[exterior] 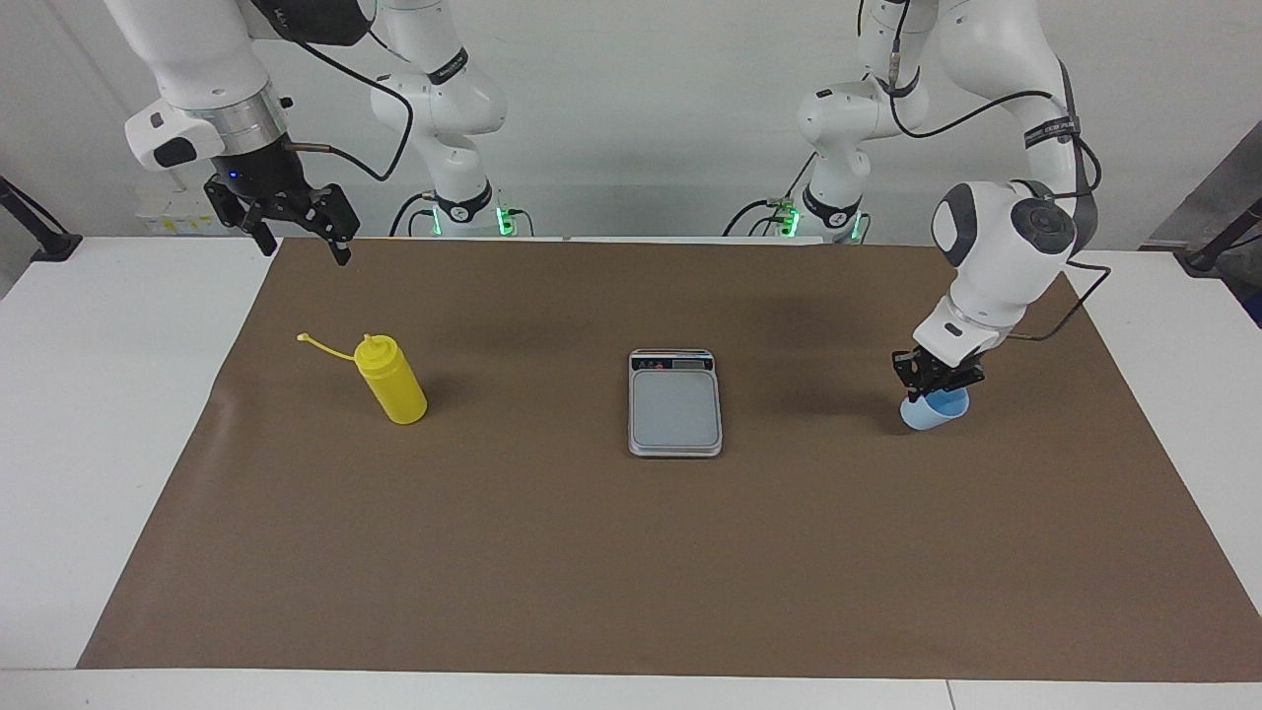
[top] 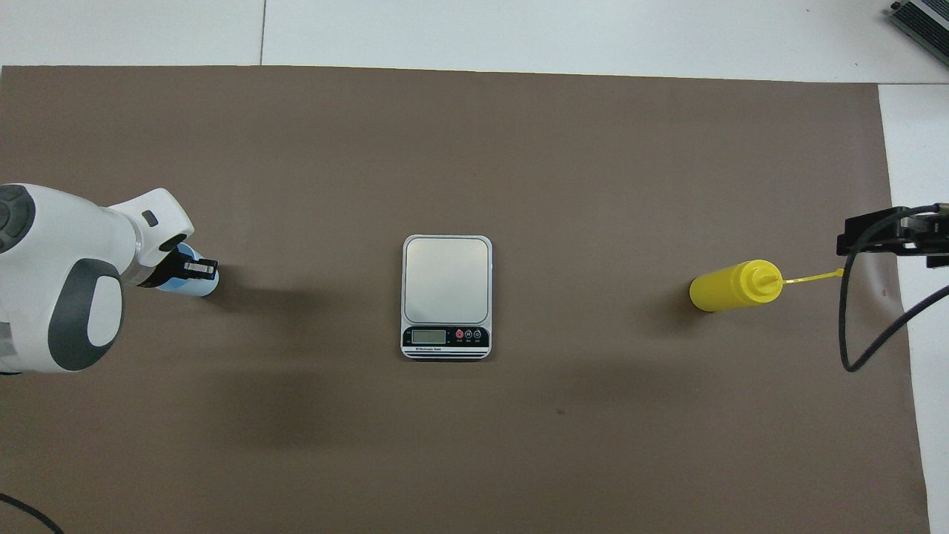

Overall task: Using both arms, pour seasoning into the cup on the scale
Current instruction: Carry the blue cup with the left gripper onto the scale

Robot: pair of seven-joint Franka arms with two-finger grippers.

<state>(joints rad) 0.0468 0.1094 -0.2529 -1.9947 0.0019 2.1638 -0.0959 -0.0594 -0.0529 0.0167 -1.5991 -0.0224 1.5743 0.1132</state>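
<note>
We have the left gripper (exterior: 935,387) down at the cup (exterior: 937,410) toward its end of the bench, fingers seemingly clamped on its rim — the scale (exterior: 675,402) lies toward mid-bench, the right gripper (exterior: 296,222) waits, fingers apart, raised near the seasoning (exterior: 392,380).

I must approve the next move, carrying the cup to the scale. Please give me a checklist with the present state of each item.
1. The left pincer is down at the rim of the cup: ok.
2. The left pincer is firmly shut on the cup: cannot tell.
3. The cup sits level: not ok, it looks tilted in the facing view.
4. The plate of the scale is bare: ok.
5. Nothing lies on the mat between cup and scale: ok.
6. The right pincer waits in the air, apart from the yellow bottle, which stands upright toward the right arm's end of the table: ok.
</note>
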